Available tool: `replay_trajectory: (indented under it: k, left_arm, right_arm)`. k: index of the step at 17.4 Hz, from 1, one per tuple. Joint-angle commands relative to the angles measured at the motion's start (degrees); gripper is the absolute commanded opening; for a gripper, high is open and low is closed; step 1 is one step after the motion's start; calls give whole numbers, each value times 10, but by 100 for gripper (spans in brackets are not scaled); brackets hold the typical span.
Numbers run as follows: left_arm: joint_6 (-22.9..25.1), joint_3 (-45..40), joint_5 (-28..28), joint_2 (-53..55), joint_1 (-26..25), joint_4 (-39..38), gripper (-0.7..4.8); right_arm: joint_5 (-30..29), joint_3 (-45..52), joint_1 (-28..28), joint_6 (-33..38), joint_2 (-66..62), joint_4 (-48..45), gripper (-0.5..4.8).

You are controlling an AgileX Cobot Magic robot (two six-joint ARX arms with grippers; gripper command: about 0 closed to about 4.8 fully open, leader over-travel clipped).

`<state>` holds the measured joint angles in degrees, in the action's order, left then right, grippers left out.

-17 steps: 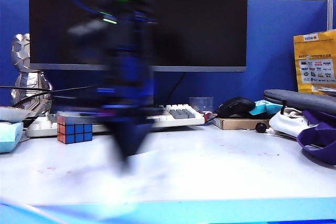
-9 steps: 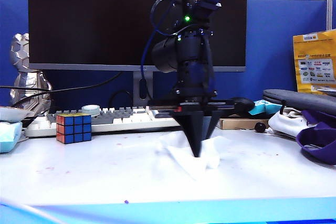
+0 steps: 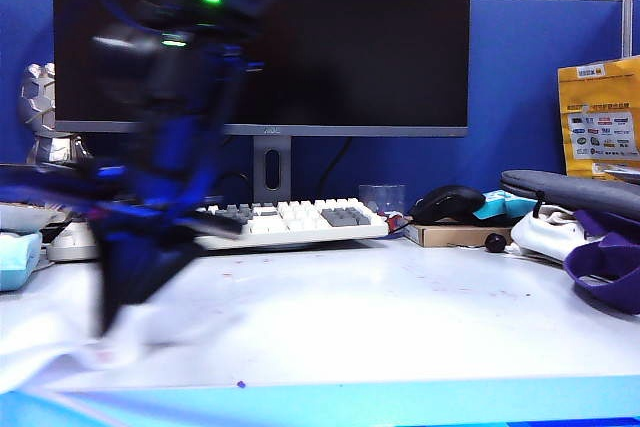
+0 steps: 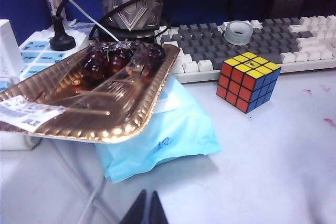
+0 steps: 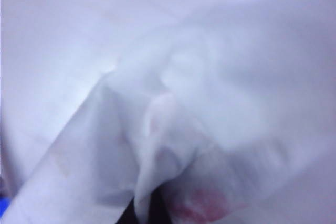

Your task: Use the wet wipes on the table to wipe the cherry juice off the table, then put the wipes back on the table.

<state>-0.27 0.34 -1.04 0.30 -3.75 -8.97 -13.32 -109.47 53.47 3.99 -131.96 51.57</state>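
Note:
My right gripper (image 3: 120,317) is a motion-blurred dark shape low over the front left of the table (image 3: 400,317). It is shut on the wet wipes (image 3: 60,347), which trail as a white crumpled sheet toward the front-left corner. In the right wrist view the wet wipes (image 5: 210,103) fill the frame, with a pink stain (image 5: 202,205) beside the shut right gripper (image 5: 144,211). Small spots of cherry juice (image 3: 238,384) dot the table, and a pink smear of cherry juice (image 4: 329,121) lies near the cube. My left gripper (image 4: 148,205) is shut with nothing in it, low over the table's left end.
A Rubik's cube (image 4: 248,81) stands before the keyboard (image 3: 300,219). A gold tray (image 4: 105,129) of cherries rests on a pale blue pack (image 4: 168,135). The monitor (image 3: 350,37) stands behind. A mouse (image 3: 450,204), a small black ball (image 3: 496,242) and bags (image 3: 600,247) crowd the right.
Half a second ago my right gripper stood mid-table on the wipe; it has now swept far left, dragging the wipe toward the front-left corner. The left gripper has not moved.

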Motion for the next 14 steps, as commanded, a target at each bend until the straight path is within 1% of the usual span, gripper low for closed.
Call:
replay_trajectory:
  k: [1,2,4,5,6,7,8,9,10,11,12,14]
  left_arm:
    - [-2,0,-3,-2,0,-6,-2]
    - [-2,0,-3,-2,0,-6,-2]
    - [-2,0,-3,-2,0,-6,-2]
    - [-2,0,-3,-2,0,-6,-2]
    - [-2,0,-3,-2,0,-6,-2]
    - [-2,0,-3,-2,0,-6,-2]
    - [-2,0,-3,-2,0,-6,-2]
    - [-2,0,-3,-2,0,-6,-2]
    - [-2,0,-3,-2,0,-6,-2]
    - [-2,0,-3,-2,0,-6,-2]
    - [-2,0,-3,-2,0,-6,-2]
    - [-2,0,-3,-2,0,-6,-2]
  right_arm:
    - [111,0,-12,34,-3,-80,-5]
    - [123,0,-21,42,-3,-94,-5]
    - [118,0,-50,68,-3,-116,-5]
    - [94,0,-63,67,-3,-123,-5]
    - [50,0,-70,67,-5,-126,-5]
    - [30,0,-70,67,-7,-127,-5]
    - [-10,0,-66,63,-11,-124,-5]
    - [-28,0,-59,60,-17,-122,-5]
    - [-61,0,-41,43,-29,-114,-5]
    - [-73,0,-26,30,-36,-99,-5]
    - [-73,0,-18,23,-39,-89,-5]
    - [-69,0,10,-12,-45,-51,-5]
